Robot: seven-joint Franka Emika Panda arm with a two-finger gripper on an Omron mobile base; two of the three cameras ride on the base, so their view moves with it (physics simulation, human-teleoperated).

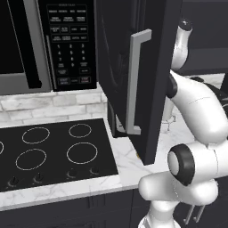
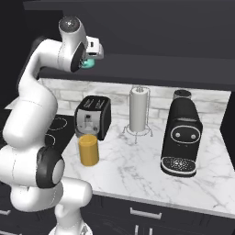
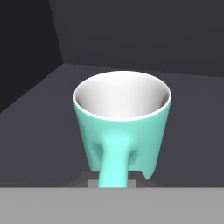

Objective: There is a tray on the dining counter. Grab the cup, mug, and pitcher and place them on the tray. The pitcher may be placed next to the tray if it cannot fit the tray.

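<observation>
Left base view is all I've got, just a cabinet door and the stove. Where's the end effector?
Observer: The end effector is up high, at the upper cabinet above the counter.
Operator: Holding anything?
Observer: Yes, it is shut on the handle of the teal mug.
Operator: Where's the pitcher?
Observer: The pitcher stands on the counter, in front of the toaster.

I am working in a home kitchen. A black cooktop (image 1: pixel 53 151) is sitting in the marble counter (image 2: pixel 151 174) under a microwave (image 1: pixel 44 44). A toaster (image 2: pixel 93 117), a paper-towel roll (image 2: pixel 138 110) and a coffee machine (image 2: pixel 181 137) are standing against the brick backsplash (image 1: pixel 53 104), with dark cabinets (image 1: pixel 133 67) hanging above.
</observation>
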